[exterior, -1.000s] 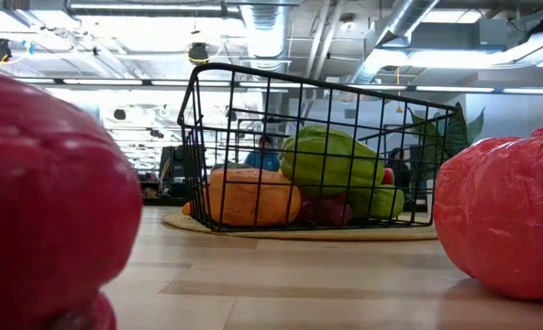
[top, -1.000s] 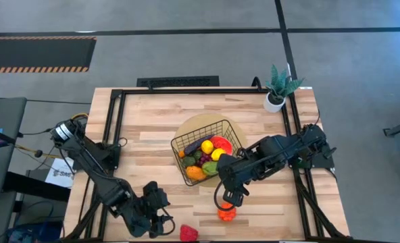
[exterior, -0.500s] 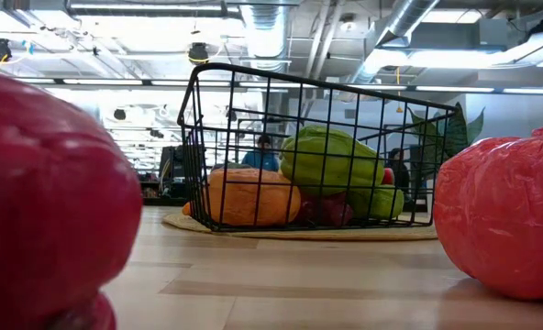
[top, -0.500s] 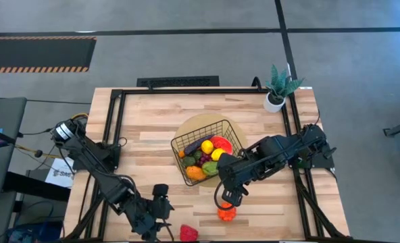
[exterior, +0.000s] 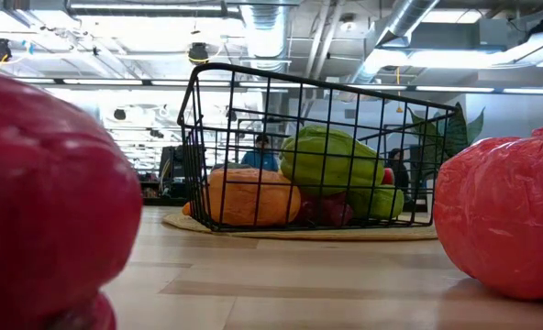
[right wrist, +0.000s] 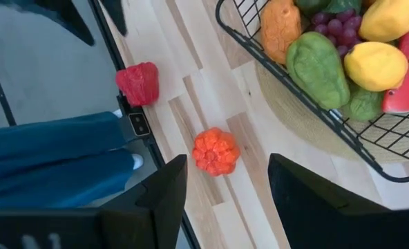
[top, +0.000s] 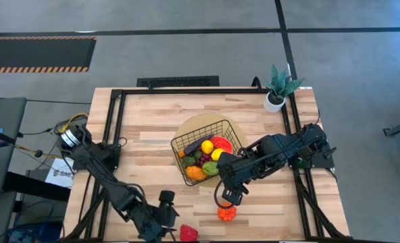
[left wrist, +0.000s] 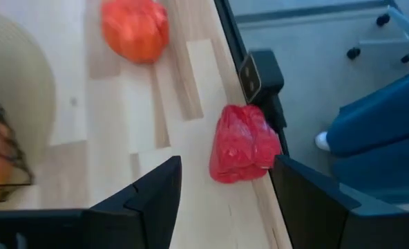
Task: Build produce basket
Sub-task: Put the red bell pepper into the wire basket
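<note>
The basket (top: 207,156) sits mid-tabletop on a round tan mat (top: 190,128), heaped with produce. A red pepper (top: 188,233) lies at the near edge, just beside the left gripper (top: 167,226), its fingers spread and empty. An orange pepper (top: 226,213) lies below the right gripper (top: 231,199), whose fingers are also parted and empty.

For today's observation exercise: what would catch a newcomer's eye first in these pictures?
Probably the black wire basket heaped with bright produce on a round mat mid-table. Next, two loose peppers near the front edge: the orange pepper below the right gripper, and the red pepper beside the left gripper.
</note>
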Available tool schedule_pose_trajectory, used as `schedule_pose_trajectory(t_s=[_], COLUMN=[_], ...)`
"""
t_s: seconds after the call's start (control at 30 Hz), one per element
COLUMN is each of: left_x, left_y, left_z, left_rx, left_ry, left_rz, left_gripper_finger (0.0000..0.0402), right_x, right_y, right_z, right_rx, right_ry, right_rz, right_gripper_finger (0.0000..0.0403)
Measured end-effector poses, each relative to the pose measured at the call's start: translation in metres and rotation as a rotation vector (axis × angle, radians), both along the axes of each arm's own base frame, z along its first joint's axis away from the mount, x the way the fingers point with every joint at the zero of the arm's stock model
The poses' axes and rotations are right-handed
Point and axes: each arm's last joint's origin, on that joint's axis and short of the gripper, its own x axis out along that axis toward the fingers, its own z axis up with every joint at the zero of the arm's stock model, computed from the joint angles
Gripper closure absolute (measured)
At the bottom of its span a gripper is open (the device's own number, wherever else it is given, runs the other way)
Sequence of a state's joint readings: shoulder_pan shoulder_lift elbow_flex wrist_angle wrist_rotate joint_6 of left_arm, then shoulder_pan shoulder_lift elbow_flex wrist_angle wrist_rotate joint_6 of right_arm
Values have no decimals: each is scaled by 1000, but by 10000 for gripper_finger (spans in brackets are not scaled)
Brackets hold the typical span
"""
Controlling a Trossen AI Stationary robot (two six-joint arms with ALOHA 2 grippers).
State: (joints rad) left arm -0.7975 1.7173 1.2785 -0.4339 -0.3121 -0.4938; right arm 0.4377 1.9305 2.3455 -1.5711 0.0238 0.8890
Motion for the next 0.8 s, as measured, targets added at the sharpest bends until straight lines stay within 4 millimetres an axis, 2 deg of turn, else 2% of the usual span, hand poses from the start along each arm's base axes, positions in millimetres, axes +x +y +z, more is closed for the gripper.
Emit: schedule_pose_trajectory(t_s=[0.1, 0.37, 0.57, 0.8], left_x=[7, 18, 25, 28], left_y=[-7, -20, -17, -25], left_z=[-16, -31, -36, -43], left_rx=[1, 67, 46, 4], left_ry=[30, 28, 45, 32], left_rz=[-16, -88, -82, -78], left_gripper_finger=[187, 187, 187, 187], right_x=[-2, -3, -3, -2], right_y=[-1, -2, -3, -4], right_z=[2, 4, 5, 4], right_rx=[4, -2, -12, -24], right_ry=[-5, -15, -19, -24], right_rz=[3, 25, 47, 70], right_gripper_finger=[182, 182, 182, 182])
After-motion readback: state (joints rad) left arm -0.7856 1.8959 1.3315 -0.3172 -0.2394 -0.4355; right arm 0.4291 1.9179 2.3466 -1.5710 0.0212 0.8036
